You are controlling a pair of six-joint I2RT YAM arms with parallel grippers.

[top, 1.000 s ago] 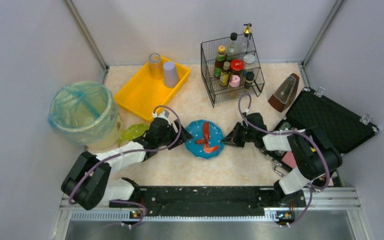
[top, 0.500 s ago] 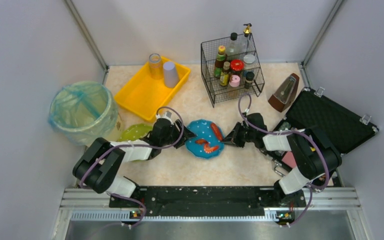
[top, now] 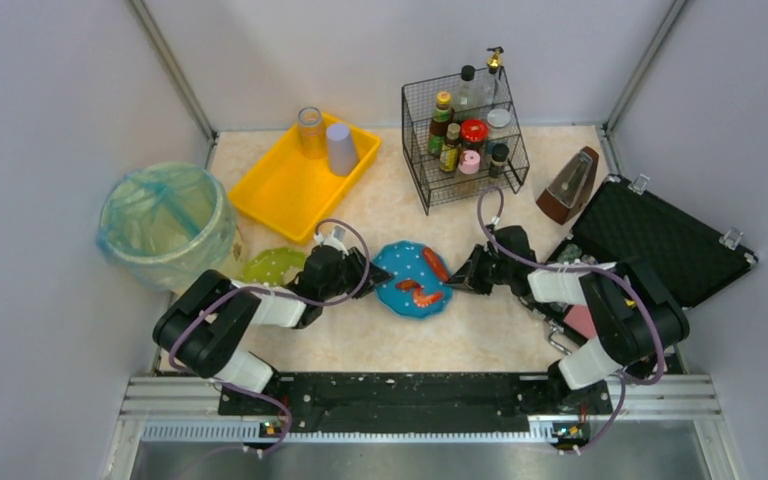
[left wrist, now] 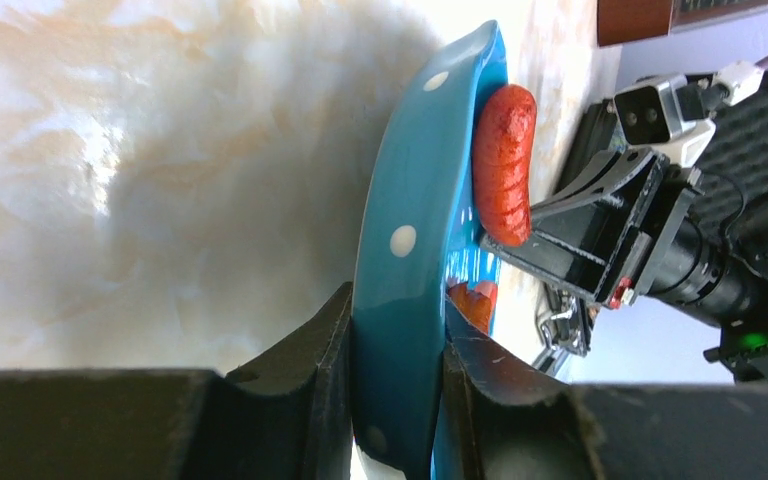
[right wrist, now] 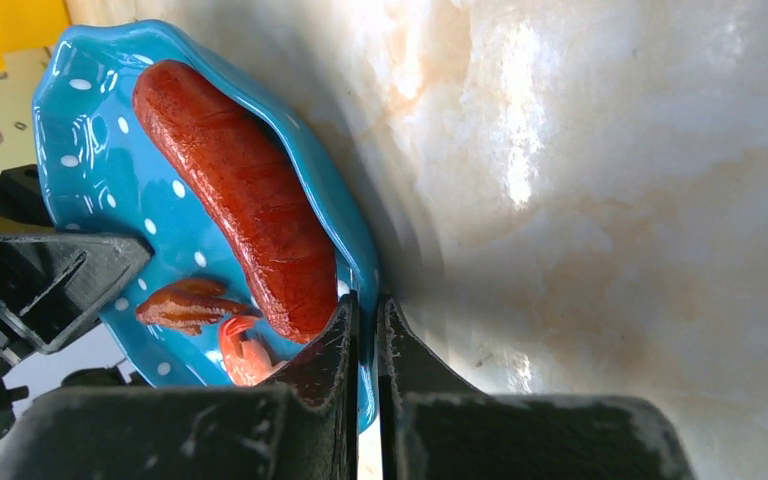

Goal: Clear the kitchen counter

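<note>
The left pincer (top: 360, 272) and right pincer (top: 458, 280) clamp opposite rims of a blue dotted plate (top: 392, 262) carrying a sausage (top: 435, 264), mid worktop (top: 390, 200). Plate gripped; next, probably the right pincer lets go of the rim.

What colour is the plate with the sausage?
The plate is teal blue with small white dots; the right wrist view shows it best.
</note>
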